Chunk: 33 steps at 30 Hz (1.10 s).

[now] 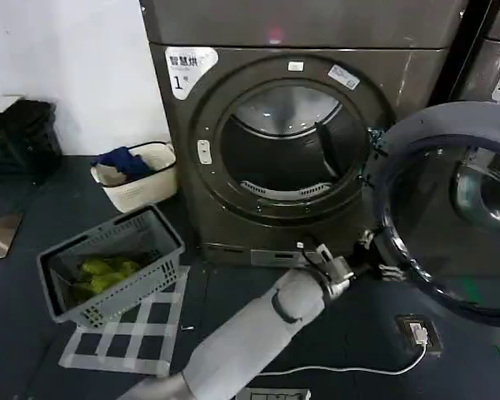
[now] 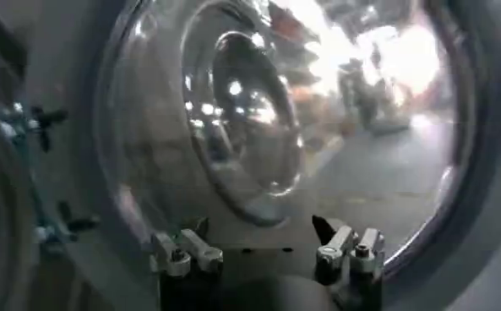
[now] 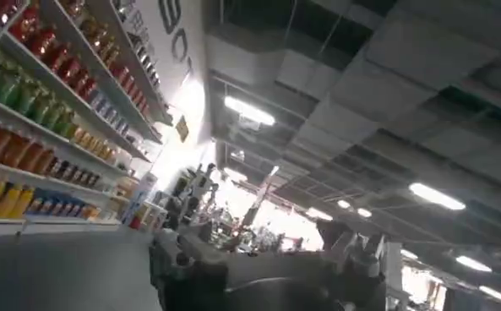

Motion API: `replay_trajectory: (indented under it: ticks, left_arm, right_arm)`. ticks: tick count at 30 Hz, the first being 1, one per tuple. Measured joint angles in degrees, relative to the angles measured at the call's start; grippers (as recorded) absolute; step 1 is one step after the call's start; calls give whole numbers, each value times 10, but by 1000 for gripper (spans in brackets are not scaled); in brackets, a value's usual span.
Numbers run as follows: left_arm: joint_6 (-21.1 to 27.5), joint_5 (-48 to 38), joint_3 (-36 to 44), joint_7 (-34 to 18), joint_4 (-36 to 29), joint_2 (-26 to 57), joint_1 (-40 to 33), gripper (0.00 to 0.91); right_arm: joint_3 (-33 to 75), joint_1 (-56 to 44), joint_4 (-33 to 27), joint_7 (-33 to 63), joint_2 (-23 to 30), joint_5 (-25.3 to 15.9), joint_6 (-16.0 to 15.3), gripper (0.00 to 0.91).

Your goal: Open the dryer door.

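Door position decides the next move: the dryer door [image 1: 450, 208] already stands swung well out from the drum opening [image 1: 287, 150], hinged on its far side, with its lower inner rim directly ahead of the left pincer [image 1: 368, 250] and touching or nearly touching it. That pincer's fingers [image 2: 187, 252] are spread wide and hold nothing, the door glass [image 2: 258, 118] just beyond them. The right pincer [image 3: 267, 270] points up at a ceiling, farther from the door; whether it is spread cannot be told.

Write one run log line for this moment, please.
left hand: open, at lower edge of large round grey-ringed dryer door | door: swung open | drum: exposed
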Motion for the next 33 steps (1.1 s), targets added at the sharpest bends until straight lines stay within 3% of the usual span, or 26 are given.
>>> replay_trajectory:
  ticks: [6, 10, 20, 28, 33]
  left_arm:
    - [17, -2, -5, -1, 13, 0, -2, 907]
    - [57, -12, -6, 17, -8, 0, 11, 907]
    - [179, -88, -10, 15, -198, 2, 59, 907]
    - [263, -174, -32, -59, -376, 200, 102, 907]
    - [276, -217, -76, -116, -479, 325, 160, 907]
  right_arm:
    - [-4, 2, 0, -1, 0, 10, 6, 907]
    - [-9, 6, 1, -4, -1, 24, 11, 907]
    - [-24, 7, -2, -8, -4, 30, 25, 907]
    - [-41, 10, -11, -8, -12, 29, 25, 907]
    - [-55, 17, -10, -10, -14, 26, 26, 907]
